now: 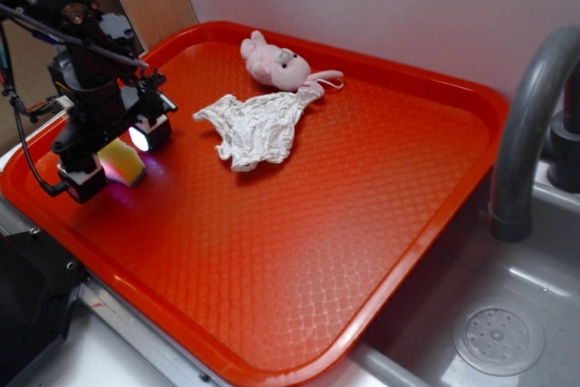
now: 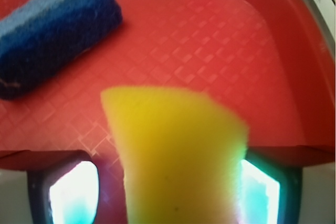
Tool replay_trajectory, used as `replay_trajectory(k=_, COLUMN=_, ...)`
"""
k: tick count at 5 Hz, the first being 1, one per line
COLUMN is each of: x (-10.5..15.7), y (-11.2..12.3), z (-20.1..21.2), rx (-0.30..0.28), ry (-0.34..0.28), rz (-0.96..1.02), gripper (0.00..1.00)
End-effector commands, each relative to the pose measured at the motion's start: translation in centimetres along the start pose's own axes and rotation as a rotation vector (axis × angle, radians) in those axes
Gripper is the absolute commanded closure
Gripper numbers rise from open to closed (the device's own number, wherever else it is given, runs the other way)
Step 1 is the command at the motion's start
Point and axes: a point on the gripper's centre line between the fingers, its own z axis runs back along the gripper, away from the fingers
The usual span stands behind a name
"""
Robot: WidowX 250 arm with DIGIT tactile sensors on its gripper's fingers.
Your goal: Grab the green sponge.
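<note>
Standing over the near-left corner of the red tray (image 1: 381, 251), the gripper (image 1: 116, 157) is straddling the green sponge (image 1: 122, 162). The sponge is reading as yellow with a slight green cast. In the wrist view it is sitting between the two lit fingers (image 2: 73, 192), and the right-hand pad is sitting against its edge. The other pad is not touching it, so a firm pinch is not confirmed. The fingers are spread wider than the sponge. Whether the sponge is resting on the tray floor or lifted off it is also unclear.

Lying on the tray just beyond the yellow block, in the wrist view, a blue sponge (image 2: 52, 35) is sitting at an angle, apart from it.

Moving farther across the tray, a crumpled white cloth (image 1: 258, 129) is lying on the patterned floor. Past it, near the far rim, a pink stuffed bunny (image 1: 276, 65) is lying, touching the cloth's far corner.

Outside the tray, to the right, a grey faucet (image 1: 530, 124) is arching over a metal sink (image 1: 471, 296) holding a round drain (image 1: 498, 340).
</note>
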Motion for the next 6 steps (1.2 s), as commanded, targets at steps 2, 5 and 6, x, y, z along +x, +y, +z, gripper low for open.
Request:
replay_trajectory(k=2, x=-0.3, y=0.4, z=1.3, rx=-0.072, ry=-0.073, rz=-0.024, gripper=1.0)
replay_trajectory(k=5, x=0.7, y=-0.1, z=11.6, rx=-0.173, ry=0.121, rz=-0.736, gripper=1.0)
replay_trajectory(k=6, x=-0.7, y=0.9, z=14.8, rx=-0.278, ry=0.16, rz=-0.97, gripper=1.0)
